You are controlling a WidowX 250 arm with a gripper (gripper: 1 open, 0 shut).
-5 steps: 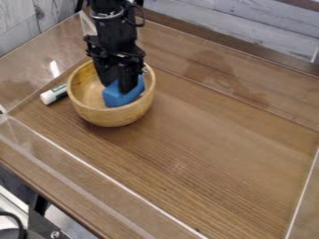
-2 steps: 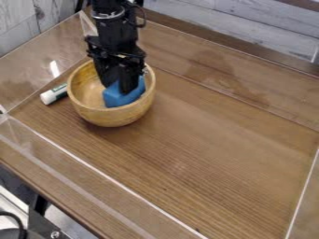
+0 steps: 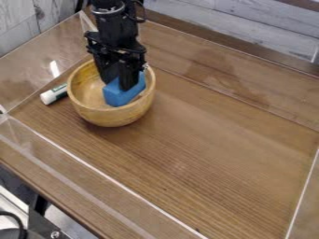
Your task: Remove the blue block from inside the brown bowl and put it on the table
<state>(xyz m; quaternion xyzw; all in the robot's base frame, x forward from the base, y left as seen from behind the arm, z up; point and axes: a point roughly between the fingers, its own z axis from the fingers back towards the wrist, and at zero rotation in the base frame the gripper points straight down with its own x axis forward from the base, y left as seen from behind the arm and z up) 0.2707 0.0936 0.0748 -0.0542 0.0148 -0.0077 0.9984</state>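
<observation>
- Blue block (image 3: 122, 93): located inside the brown bowl (image 3: 110, 118), directly below the claw (image 3: 121, 77) and within the rim as seen from the camera. Compared with the preceding views, slightly more of its blue face shows; any shift is small.
- Meaning for the task: the block is not out yet. The slight change may be the start of a lift, but whether the block is off the bowl's floor cannot be determined from this view.
- Claw: closed, with its tips at the block's upper end. Contact appears likely; a firm hold cannot be confirmed, the dark parts hiding the join.
- Brown bowl: upright, no visible displacement from the earlier views.
- Arm (image 3: 115, 23): black, entering from beyond the bowl and reaching down over its far part, the claw pointing downward into it. Its pose differs only marginally from before.
- Marker-like object (image 3: 54, 94): lying just beside the bowl, on the image's left, unmoved.
- Table (image 3: 206, 149): bare wood grain shows to the image's right of the bowl, a suitable set-down area in my judgement.
- Next requirement: a straight rise until the block passes the bowl's rim, then a sideways carry. Risk noted: block slipping, or catching the rim and dragging the bowl.
</observation>
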